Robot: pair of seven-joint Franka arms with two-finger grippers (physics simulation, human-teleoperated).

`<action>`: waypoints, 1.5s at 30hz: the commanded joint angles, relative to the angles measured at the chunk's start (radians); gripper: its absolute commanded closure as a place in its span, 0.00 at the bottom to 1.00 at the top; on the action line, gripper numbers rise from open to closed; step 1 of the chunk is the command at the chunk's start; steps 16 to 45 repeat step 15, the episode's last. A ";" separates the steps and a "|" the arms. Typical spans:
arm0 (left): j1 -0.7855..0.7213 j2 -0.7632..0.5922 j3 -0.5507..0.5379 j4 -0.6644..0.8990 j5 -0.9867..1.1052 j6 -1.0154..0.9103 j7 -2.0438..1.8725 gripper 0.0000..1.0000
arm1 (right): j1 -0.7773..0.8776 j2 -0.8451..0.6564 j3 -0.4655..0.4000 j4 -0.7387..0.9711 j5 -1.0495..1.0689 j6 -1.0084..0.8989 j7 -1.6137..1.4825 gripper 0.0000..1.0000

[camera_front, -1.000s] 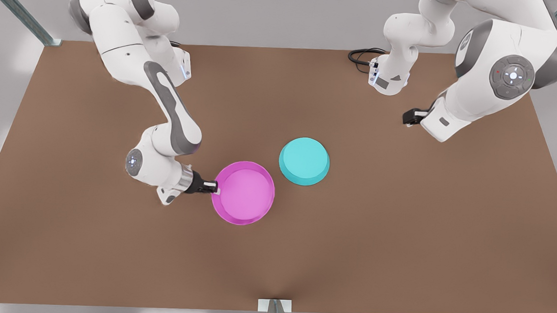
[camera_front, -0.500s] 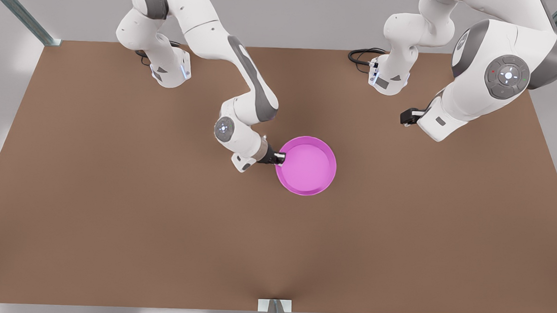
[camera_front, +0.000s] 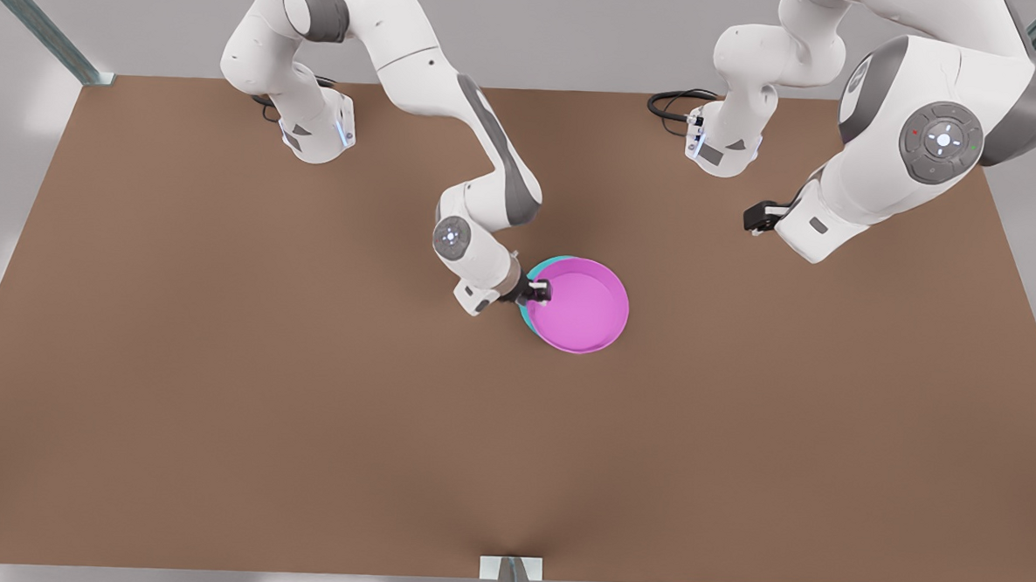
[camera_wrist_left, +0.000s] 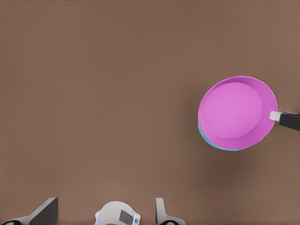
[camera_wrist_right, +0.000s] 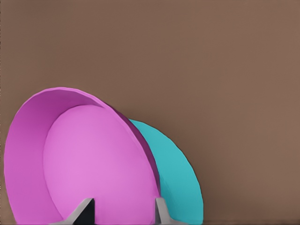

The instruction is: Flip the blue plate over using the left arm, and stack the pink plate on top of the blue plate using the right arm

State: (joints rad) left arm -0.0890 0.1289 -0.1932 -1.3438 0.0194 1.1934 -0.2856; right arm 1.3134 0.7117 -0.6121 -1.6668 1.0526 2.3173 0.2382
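Note:
The pink plate (camera_front: 583, 307) sits rim-up over the blue plate (camera_front: 526, 313), shifted a little toward the front view's right, so only a turquoise crescent shows. My right gripper (camera_front: 537, 292), on the arm at the front view's left, is part open at the pink plate's left rim. From the right wrist, the pink plate (camera_wrist_right: 93, 159) stands close with the blue plate (camera_wrist_right: 180, 178) behind it and my right gripper (camera_wrist_right: 123, 213) at its edge. My left gripper (camera_front: 755, 218) waits open, high at the front view's right. Its wrist view looks down on the pink plate (camera_wrist_left: 234, 112) and the blue plate (camera_wrist_left: 220, 146).
The brown table (camera_front: 218, 357) carries the two arm bases (camera_front: 315, 129) (camera_front: 721, 147) at its far edge. A black cable (camera_front: 670, 101) loops beside the right-hand base. A metal post (camera_front: 510, 579) stands at the middle of the near edge.
My right gripper carried the pink plate from the front view's left across to the blue plate, then settled it onto it with a slight shift right. The left arm stayed put.

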 commanded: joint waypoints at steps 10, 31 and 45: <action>-0.006 0.009 0.000 0.012 -0.002 0.015 0.009 0.00 | -0.017 -0.431 -0.606 -0.229 -0.666 -0.335 -0.353 0.00; -0.012 0.021 -0.009 0.049 -0.007 0.012 0.005 0.00 | -0.204 -0.517 -0.634 -0.176 -0.826 -0.343 -0.491 0.00; -0.012 0.021 -0.009 0.049 -0.007 0.012 0.005 0.00 | -0.204 -0.517 -0.634 -0.176 -0.826 -0.343 -0.491 0.00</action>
